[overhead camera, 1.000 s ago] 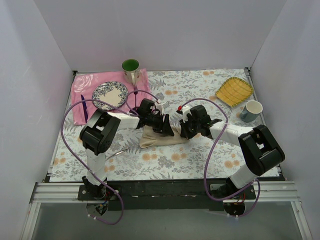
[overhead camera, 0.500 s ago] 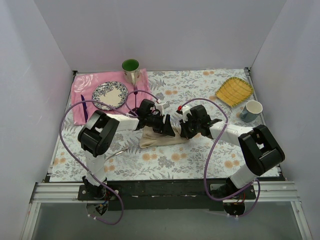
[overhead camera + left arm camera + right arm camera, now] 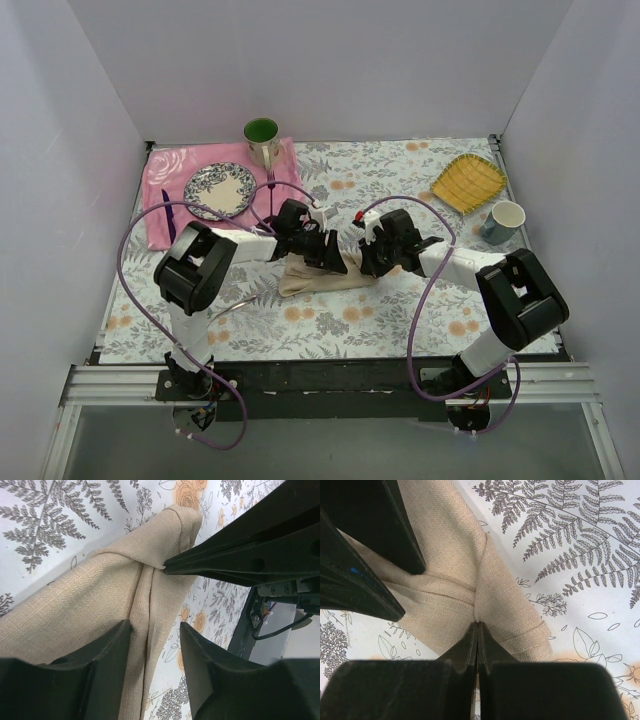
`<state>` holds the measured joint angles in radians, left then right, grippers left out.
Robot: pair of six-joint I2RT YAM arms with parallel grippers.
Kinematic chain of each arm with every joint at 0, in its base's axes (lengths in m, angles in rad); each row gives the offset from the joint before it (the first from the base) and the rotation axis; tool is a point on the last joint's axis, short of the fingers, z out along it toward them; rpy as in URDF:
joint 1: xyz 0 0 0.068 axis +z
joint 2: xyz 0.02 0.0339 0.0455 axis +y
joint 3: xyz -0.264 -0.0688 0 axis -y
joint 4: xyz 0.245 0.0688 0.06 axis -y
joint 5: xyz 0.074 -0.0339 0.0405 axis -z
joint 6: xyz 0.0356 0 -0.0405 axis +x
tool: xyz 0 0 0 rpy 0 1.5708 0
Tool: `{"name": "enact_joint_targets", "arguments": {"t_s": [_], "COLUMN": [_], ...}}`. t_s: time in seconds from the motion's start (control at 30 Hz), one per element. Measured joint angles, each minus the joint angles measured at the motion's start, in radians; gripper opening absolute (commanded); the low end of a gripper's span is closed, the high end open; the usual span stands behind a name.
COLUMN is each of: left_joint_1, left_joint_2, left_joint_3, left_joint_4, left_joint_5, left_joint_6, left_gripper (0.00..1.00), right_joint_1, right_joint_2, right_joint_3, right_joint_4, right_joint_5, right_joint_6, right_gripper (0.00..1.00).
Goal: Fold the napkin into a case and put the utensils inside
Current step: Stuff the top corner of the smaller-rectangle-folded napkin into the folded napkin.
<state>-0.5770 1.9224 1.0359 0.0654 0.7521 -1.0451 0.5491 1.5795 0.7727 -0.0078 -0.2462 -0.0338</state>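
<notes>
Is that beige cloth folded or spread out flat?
Folded: the napkin lies as a narrow oblong with overlapping layers, and the right gripper pinches a fold.

Napkin [image 3: 312,277] between left hand [image 3: 335,262] and right hand [image 3: 368,266]; plate [image 3: 220,189] on mat [image 3: 166,168].

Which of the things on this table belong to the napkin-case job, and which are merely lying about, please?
In the job: napkin; left claw, open over it; right claw, pinching its fold; utensils, barely visible.
Lying about: pink mat; patterned plate; green mug; yellow tray; pale cup; purple utensil.
</notes>
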Motion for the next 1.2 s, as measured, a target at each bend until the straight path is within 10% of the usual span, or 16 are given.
{"name": "enact_joint_targets", "arguments": {"t_s": [0.43, 1.2], "left_joint_1": [-0.016, -0.016], "left_joint_2": [0.021, 0.066], "left_joint_3": [0.023, 0.126], "left_joint_4": [-0.01, -0.097], "left_joint_5": [0.006, -0.012], "left_joint_6": [-0.017, 0.056], "left_gripper": [0.0, 0.0], "right_joint_1": [0.0, -0.006], "right_joint_2": [0.001, -0.01], "right_joint_3": [0.007, 0.047], "right_joint_4": [-0.014, -0.074], "right_joint_5": [-0.005, -0.026], "right_joint_6": [-0.004, -0.017], "right_gripper": [0.01, 0.01]}}
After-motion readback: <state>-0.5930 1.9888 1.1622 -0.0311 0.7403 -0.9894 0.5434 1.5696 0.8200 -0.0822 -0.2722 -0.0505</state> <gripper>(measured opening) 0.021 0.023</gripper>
